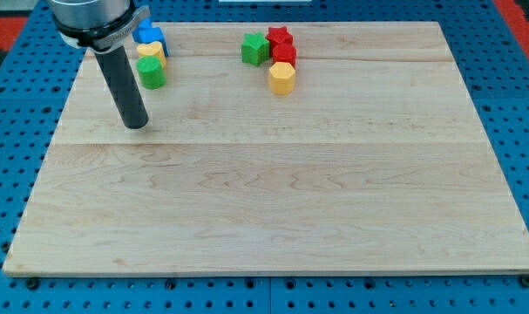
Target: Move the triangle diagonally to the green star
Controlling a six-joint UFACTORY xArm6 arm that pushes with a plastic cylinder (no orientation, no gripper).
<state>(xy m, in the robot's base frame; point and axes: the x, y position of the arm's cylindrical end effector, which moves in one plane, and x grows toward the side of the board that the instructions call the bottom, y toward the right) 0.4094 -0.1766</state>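
Observation:
My tip (137, 126) rests on the wooden board (273, 201) at the view's upper left, just below and left of a green round block (151, 73). Above that block sit a yellow block (151, 52) and a blue block (149, 35), stacked in a tight column. The blue one is partly hidden by the arm, so its shape is unclear. The green star (254, 48) lies at the top middle, well to the right of my tip. It touches a red star (280, 37) and a red block (284, 55). A yellow hexagon (281, 78) sits just below them.
The board lies on a blue perforated table (517, 105). The arm's body (94, 22) hangs over the board's top left corner.

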